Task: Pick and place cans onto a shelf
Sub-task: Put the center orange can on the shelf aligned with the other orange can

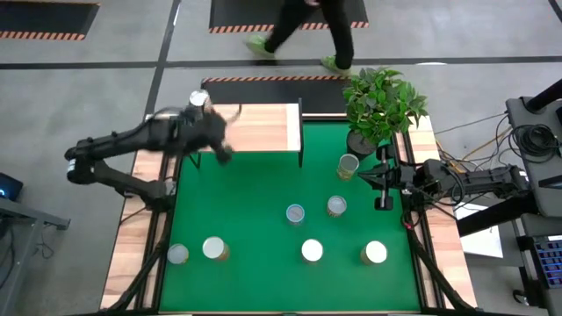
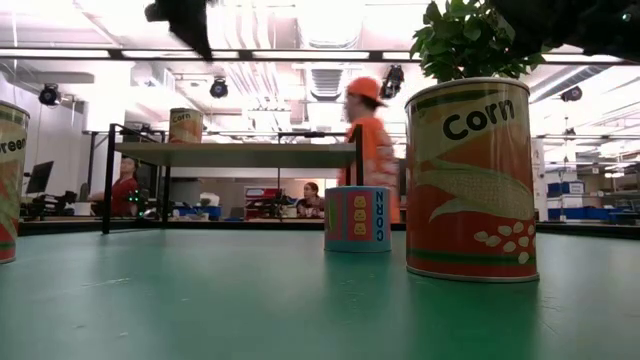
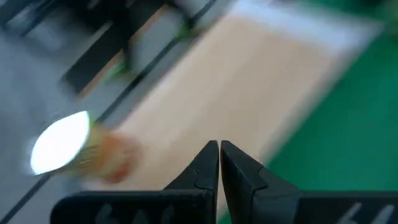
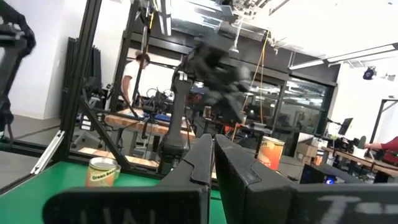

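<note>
Corn can (image 2: 467,180) – cylindrical, paper-labelled | shelf (image 1: 259,127) – pale wood plank | left tool (image 3: 219,152) together | right tool (image 4: 213,149) together

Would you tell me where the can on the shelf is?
In the high view, the can stands at the shelf's far left corner, beside the left claw.

Low view: a big Corn can (image 2: 470,180) stood close on the green mat (image 2: 250,300), with a small blue-and-pink can (image 2: 357,218) just beside it, farther back. One can (image 2: 185,125) sat on the shelf (image 2: 235,153) at its left end, and another can (image 2: 10,180) was cut off at the frame's left edge. A person in an orange cap and shirt (image 2: 368,140) stood behind the table.
</note>
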Robot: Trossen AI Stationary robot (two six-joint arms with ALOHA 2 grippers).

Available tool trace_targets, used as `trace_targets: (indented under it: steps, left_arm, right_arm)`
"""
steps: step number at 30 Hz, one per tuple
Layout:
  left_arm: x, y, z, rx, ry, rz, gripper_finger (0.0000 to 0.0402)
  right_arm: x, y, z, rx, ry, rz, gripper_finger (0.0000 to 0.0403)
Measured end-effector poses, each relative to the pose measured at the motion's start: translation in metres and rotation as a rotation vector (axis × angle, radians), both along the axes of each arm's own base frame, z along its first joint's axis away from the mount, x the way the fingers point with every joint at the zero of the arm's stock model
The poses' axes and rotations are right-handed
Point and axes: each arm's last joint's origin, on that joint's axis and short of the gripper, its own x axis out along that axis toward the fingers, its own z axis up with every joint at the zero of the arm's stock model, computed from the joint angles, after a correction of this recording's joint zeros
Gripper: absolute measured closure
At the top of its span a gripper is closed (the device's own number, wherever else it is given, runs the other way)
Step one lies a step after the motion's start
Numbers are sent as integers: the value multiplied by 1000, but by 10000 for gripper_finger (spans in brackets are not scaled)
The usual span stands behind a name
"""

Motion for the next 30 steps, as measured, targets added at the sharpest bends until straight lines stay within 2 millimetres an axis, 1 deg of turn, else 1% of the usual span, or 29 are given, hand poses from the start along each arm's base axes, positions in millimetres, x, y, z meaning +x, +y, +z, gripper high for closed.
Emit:
trace_targets:
  steps: [2,5,8,10,13,16,19,22,25,30]
  left_arm:
    - [2,-35,2,10,-96,-116,402]
    - [1,-88,0,83,-224,-265,402]
    - [-11,-139,-8,191,-335,-363,402]
    - [-22,-165,-15,257,-397,-391,402]
    - [-41,-193,-23,301,-447,-456,402]
    - [-55,-211,-28,321,-491,-498,402]
    - [-62,-219,-29,353,-516,-498,402]
    - [-63,-223,-30,373,-518,-497,402]
    - [-62,-224,-32,380,-514,-496,402]
    - [-60,-227,-35,400,-502,-495,402]
  right_arm:
    - [0,0,7,24,-20,12,394]
    - [4,3,11,38,-8,69,394]
    - [12,9,15,33,26,121,394]
    - [17,15,19,26,34,157,394]
    - [26,26,28,5,48,208,394]
    - [37,39,36,-17,68,251,394]
    - [48,52,44,-20,127,225,394]
    - [61,65,45,-28,275,185,394]
    - [72,77,59,15,370,154,394]
    - [88,90,65,99,665,108,394]
